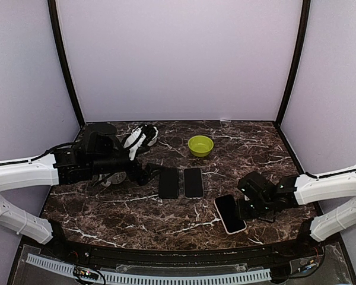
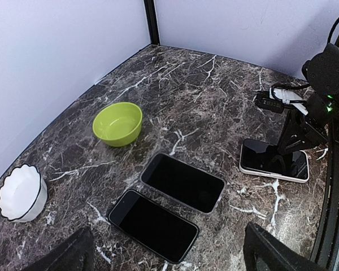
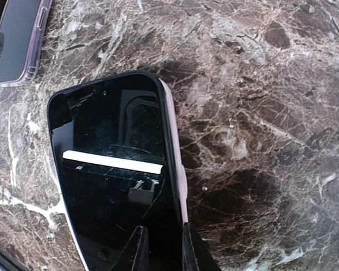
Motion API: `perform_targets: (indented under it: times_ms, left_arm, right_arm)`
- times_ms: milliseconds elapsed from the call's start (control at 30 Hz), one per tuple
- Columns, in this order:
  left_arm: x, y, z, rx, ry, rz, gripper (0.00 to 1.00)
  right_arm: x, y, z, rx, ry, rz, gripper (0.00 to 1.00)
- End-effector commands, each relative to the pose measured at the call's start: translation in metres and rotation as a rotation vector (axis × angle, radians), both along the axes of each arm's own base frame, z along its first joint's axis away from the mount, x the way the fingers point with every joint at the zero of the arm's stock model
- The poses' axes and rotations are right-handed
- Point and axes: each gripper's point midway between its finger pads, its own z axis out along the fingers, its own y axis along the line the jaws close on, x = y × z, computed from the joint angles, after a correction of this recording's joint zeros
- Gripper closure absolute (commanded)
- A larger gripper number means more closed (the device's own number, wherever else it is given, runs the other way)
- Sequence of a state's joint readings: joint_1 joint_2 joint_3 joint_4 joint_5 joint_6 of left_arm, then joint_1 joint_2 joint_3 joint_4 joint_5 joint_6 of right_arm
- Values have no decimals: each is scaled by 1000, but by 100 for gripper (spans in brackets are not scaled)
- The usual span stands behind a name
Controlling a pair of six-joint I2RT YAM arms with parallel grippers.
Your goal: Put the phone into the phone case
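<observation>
The phone (image 1: 229,214) lies on or in its pale pink case on the worktop (image 1: 267,148), apart from two dark slabs (image 1: 193,182), its edge straddled by the narrowed right tool (image 3: 164,248), grip unclear, while the left tool (image 2: 169,257) is held wide.

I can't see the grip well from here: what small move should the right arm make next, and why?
Probably close the right gripper and press the phone's edge down into the pale case. The fingers straddle that edge, one over the screen, one outside it, and the phone lies on or in the case on the table. Whether they already pinch it is unclear.
</observation>
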State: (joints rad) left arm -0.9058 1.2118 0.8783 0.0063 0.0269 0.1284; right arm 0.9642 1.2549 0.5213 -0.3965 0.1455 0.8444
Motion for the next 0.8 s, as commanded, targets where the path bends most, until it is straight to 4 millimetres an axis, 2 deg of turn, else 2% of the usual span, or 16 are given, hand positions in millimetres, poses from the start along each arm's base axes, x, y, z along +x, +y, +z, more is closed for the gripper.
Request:
perform_targets:
  times_ms: [0,100,167,267,333,400,567,767]
  left_arm:
    - [-2,3,5,-12,-16,-7,7]
    - [-2,3,5,-14,-13,-9,7]
    - [-2,3,5,-13,-14,-9,7]
    - [-2,3,6,-14,-14,-8,7]
    - [-2,3,6,-12,-14,-10,7]
    - [-2,3,7,-13,-18,-9,7]
    - [-3,4,7,-14,-21,-9,7]
    - [-2,4,6,-9,-19,-9,7]
  right_arm:
    - [-33,-29,-46,-194,143,19,79]
    - [-32,-31,-43,-257,166,14,75]
    - [-21,-23,-26,-275,141,10,62]
    - [-4,-5,4,-234,83,-8,23]
    - [1,7,15,-184,70,-9,3]
    - [0,15,18,-149,88,-16,2]
    - [-11,13,8,-166,140,-32,2]
    - [-22,36,2,-77,172,23,1]
